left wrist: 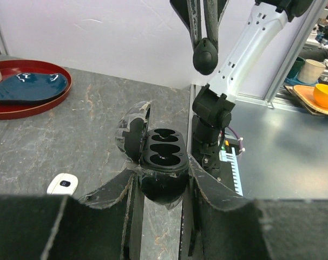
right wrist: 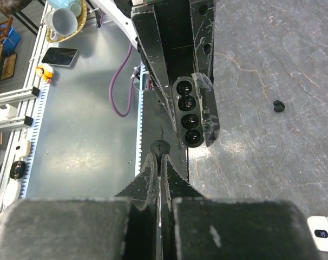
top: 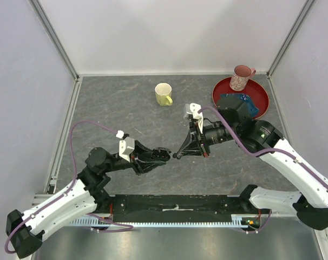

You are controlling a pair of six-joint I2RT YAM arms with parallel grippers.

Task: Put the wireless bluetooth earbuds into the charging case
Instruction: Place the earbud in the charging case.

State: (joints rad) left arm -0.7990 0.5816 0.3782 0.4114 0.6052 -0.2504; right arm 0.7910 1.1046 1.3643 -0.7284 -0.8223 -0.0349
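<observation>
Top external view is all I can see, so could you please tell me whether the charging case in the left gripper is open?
Observer: Yes. The left wrist view shows the charging case with its lid swung open and both sockets apparently empty.
Operator: Thank you. Is the right gripper carrying anything?
Observer: A black earbud is pinched at the shut tips of the right gripper, close to the case but apart from it.
Operator: Are any other buds lying about?
Observer: The right wrist view shows a second black earbud lying loose on the table.
</observation>
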